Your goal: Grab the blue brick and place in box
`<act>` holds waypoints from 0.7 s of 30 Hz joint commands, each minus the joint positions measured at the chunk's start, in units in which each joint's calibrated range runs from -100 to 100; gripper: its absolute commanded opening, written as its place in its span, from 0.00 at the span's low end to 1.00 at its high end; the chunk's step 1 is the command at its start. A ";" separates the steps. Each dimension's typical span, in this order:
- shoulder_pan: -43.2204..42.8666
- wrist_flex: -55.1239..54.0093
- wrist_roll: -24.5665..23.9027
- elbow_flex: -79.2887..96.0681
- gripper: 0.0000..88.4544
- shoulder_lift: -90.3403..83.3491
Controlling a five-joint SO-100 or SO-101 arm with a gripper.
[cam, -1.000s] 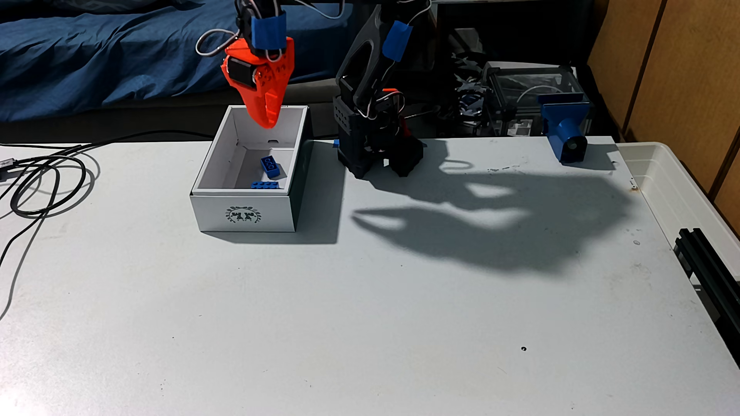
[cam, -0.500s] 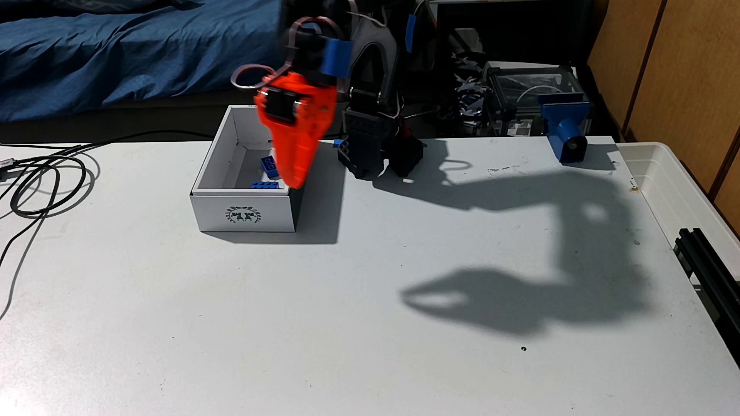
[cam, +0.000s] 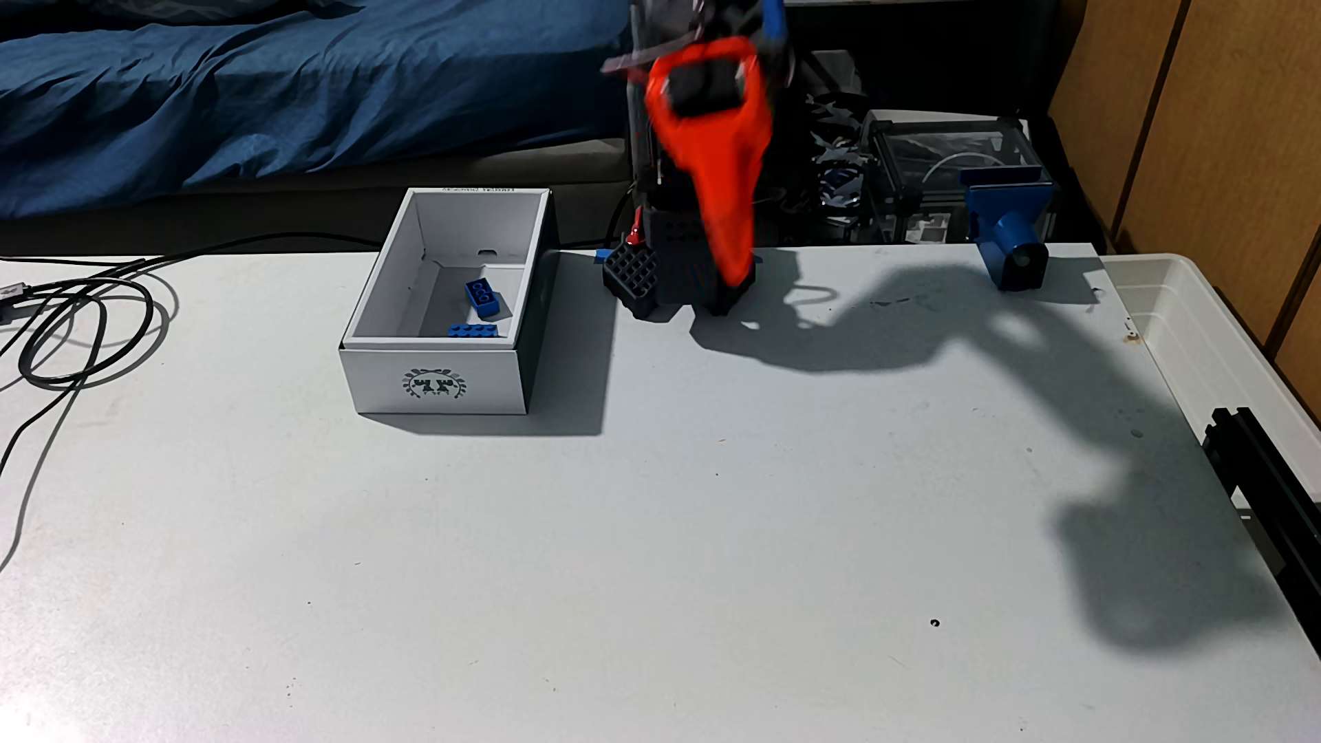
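The white box [cam: 386,371] with a dark wreath emblem stands on the table's left half in the fixed view. Inside it, against the front wall, lies the blue brick [cam: 473,330] with its studs showing. A second blue brick [cam: 482,296] showing three rings lies just behind it. My orange gripper [cam: 736,275] hangs blurred in front of the arm's black base [cam: 632,275], to the right of the box and clear of it. It points more forward than down, and its fingers look shut into one wedge with nothing held.
Black cables [cam: 78,321] coil at the table's left edge. A blue printed block [cam: 1008,236] with a round hole stands at the back right. A translucent tub [cam: 1215,336] and a black rail [cam: 1272,471] line the right edge. Blue bedding lies behind the table.
The gripper has swung from above the box to the right, ending in front of the arm's base. Its shadow slid to the table's right side. Both bricks stayed in the box.
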 commanded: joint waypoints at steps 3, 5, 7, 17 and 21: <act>-1.40 9.11 0.66 10.52 0.03 -20.41; -1.26 11.00 1.98 15.94 0.03 -26.16; 0.23 11.26 2.92 21.26 0.03 -30.56; 2.83 -0.46 3.24 37.41 0.02 -40.54; 3.80 -13.73 3.24 42.56 0.02 -40.54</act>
